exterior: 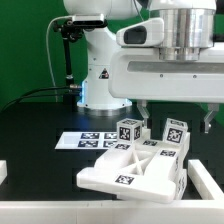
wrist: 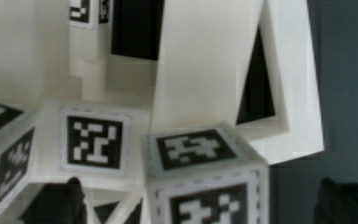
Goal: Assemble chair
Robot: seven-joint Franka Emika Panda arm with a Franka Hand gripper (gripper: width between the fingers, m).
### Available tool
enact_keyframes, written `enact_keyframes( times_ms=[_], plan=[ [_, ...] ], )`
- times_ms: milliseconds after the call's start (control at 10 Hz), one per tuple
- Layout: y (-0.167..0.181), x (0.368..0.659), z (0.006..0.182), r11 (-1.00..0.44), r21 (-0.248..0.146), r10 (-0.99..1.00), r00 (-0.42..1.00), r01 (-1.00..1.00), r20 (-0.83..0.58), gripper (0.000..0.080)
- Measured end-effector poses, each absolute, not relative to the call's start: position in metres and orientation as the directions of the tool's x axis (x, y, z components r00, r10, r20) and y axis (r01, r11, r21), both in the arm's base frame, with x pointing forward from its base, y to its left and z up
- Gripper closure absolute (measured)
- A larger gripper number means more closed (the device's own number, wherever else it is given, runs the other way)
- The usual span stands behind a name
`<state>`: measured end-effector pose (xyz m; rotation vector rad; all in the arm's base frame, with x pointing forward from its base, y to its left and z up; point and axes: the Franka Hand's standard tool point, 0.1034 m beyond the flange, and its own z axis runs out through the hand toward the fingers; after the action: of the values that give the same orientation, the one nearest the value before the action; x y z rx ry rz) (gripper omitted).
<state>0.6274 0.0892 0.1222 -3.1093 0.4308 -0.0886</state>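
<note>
1. The chair [exterior: 135,165] sits on the black table [exterior: 40,130], right in front of the marker board [exterior: 85,140], partly put together.
2. Gripper [exterior: 175,118] hangs just above it, fingers spread wide, pinching nothing.
3. Looks like light, stiff, smooth plastic, probably a bit slippery. I'd grab a square post [exterior: 128,130].
4. The flat slotted panel lies tilted, posts pointing up; its long axis seems to run toward the exterior view's right.

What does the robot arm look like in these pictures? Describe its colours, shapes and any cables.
The arm is glossy white with rounded joints, a small dark logo on its base and a black cable beside it. Its wrist ends in a silver cylinder and a wide white gripper with two dark fingers.
</note>
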Motion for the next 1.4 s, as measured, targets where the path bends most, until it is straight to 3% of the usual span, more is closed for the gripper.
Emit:
enact_keyframes(
  times_ms=[200,500,1000,1400],
  plan=[
    [0.0884,0.6276,0.1223,-0.962,-0.01,-0.272,0.961,-0.272,0.056,0.015],
    [0.0881,0.6282,0.123,-0.962,-0.011,-0.273,0.96,-0.272,0.058,0.0516],
    [0.0884,0.6283,0.1229,-0.947,-0.016,-0.32,0.946,-0.32,0.057,0.0515],
    [0.0878,0.6289,0.1227,-0.794,-0.044,-0.608,0.793,-0.606,0.049,0.0515]
  ],
)
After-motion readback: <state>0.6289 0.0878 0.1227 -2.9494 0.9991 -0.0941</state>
